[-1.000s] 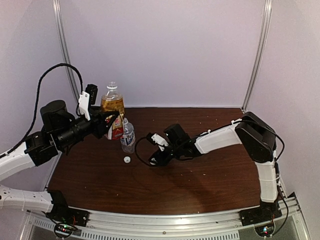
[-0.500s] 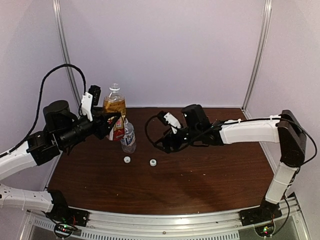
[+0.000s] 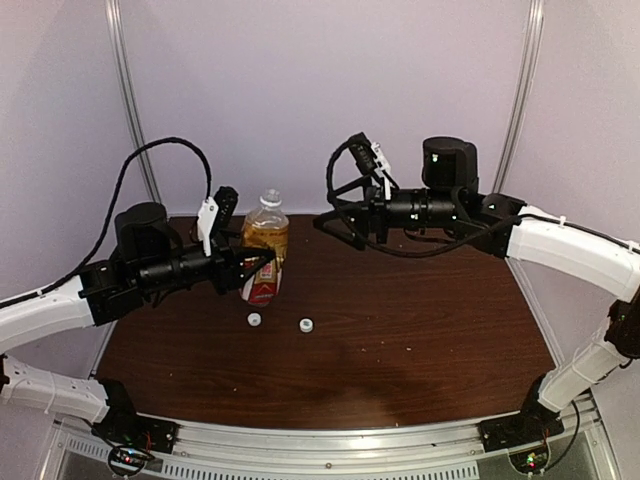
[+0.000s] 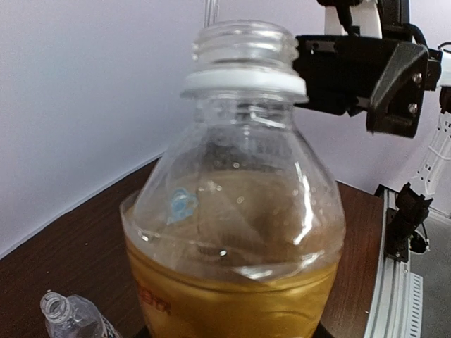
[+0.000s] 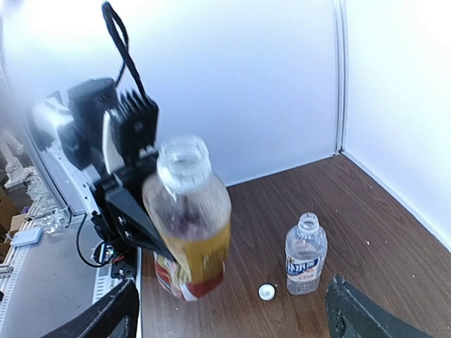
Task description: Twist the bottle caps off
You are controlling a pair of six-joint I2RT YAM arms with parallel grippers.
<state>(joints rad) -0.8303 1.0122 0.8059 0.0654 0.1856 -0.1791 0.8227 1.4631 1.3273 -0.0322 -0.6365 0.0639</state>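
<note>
A dark wooden table (image 3: pixel 430 330) fills the floor of the white-walled booth. The right arm (image 3: pixel 560 240) reaches across above the table's far side, and the right gripper (image 3: pixel 342 226) hangs in the air with its fingers spread wide and nothing between them. The left arm (image 3: pixel 50 310) stretches in from the left, and the left gripper (image 3: pixel 258 268) is clamped on the lower body of the amber bottle (image 3: pixel 265 238), which leans slightly; its neck is bare, the cap off. Just beside it the smaller clear bottle (image 5: pixel 305 255) stands upright on the table, also uncapped. Two white bottle caps (image 3: pixel 254 320) (image 3: pixel 306 324) lie on the wood in front of the bottles, a little apart.
</note>
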